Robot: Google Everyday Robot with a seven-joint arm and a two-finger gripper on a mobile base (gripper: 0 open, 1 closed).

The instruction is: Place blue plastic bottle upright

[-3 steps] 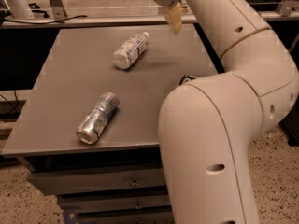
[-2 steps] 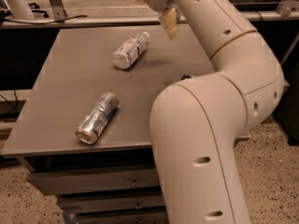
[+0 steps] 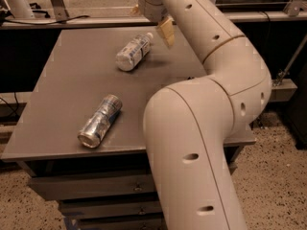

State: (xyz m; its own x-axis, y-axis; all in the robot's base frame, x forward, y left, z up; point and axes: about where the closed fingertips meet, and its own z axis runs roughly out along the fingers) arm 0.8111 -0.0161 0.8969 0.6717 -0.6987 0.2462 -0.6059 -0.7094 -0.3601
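The blue plastic bottle (image 3: 132,52) lies on its side at the back middle of the grey table (image 3: 57,90), with its white cap (image 3: 149,35) pointing to the back right. My gripper (image 3: 152,24) hangs just above and right of the cap, apart from the bottle. It is open and empty, with one tan fingertip (image 3: 167,32) right of the cap and the other at the back left. The white arm sweeps down from it across the right side of the view.
A silver-and-blue metal can (image 3: 100,121) lies on its side near the table's front left. The arm's big elbow (image 3: 192,128) covers the table's right front part. Drawers (image 3: 96,188) sit under the table, and a rail (image 3: 72,22) runs behind it.
The gripper has moved left and a little down, closer to the bottle's cap. The bottle and the can have not moved.
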